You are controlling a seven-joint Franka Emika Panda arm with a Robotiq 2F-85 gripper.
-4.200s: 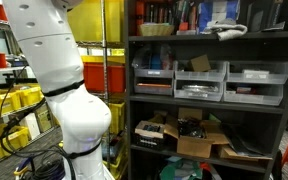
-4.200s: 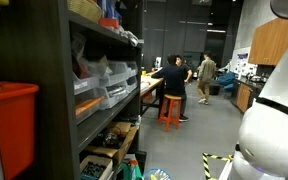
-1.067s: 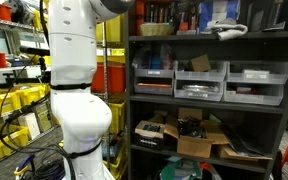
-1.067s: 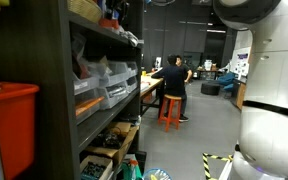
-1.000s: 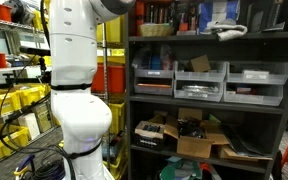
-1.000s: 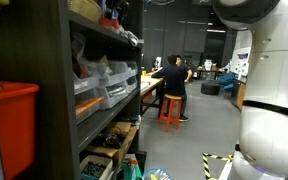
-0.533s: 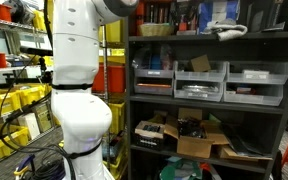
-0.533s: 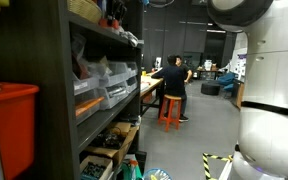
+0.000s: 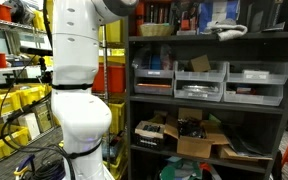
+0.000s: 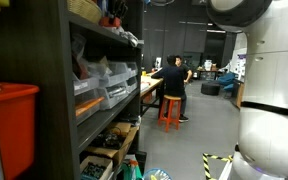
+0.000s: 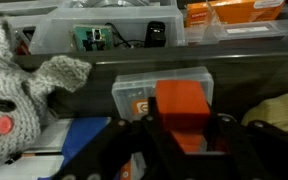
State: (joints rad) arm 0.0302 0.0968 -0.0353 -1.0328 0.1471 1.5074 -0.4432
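Note:
In the wrist view my gripper (image 11: 184, 116) comes up from the bottom edge, its dark fingers (image 11: 150, 122) pressed against both sides of an orange-red block (image 11: 182, 97). The block stands in front of a clear plastic box (image 11: 136, 100) with an orange logo, on a shelf. A grey knitted plush toy (image 11: 14, 95) lies to the left of it. The gripper itself shows at the top shelf in both exterior views. The white arm (image 9: 76, 55) shows too, reaching up past the top edge beside the dark shelving unit (image 9: 209, 95).
Above the shelf bar (image 11: 104, 68) stand clear bins with a green circuit board (image 11: 89, 38) and orange boxes (image 11: 234, 12). A yellowish object (image 11: 281, 110) lies right of the gripper. People (image 10: 172, 85) sit at a bench far down the aisle. Yellow crates (image 9: 9, 105) stand behind the arm.
Since the oldest frames the arm has swung over, its upper links toward the top of the shelving. Over the last second its upper links have only shifted slightly.

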